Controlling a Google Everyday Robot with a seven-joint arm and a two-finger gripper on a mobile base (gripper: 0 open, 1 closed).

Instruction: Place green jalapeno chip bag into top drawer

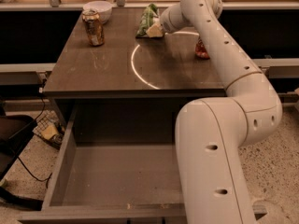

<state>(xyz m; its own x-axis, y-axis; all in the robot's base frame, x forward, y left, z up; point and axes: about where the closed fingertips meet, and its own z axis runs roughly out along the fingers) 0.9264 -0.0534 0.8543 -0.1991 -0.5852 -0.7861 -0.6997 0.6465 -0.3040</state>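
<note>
The green jalapeno chip bag (pixel 148 17) stands at the back middle of the dark tabletop (pixel 112 69), narrow and tilted up. My gripper (pixel 153 29) is at the bag's lower right side and is still closing on it, at the end of the white arm (pixel 219 45) that reaches in from the right. The top drawer (pixel 60 171) is pulled open below the table's front edge, with its flat grey bottom (pixel 121 176) bare. The arm's thick lower link (pixel 210 162) covers the drawer's right part.
A soda can (pixel 93 27) stands at the back left of the table with a white bowl (pixel 98 8) behind it. A small red object (pixel 202 50) sits at the right, partly behind the arm. Cables and a dark object lie on the floor at the left.
</note>
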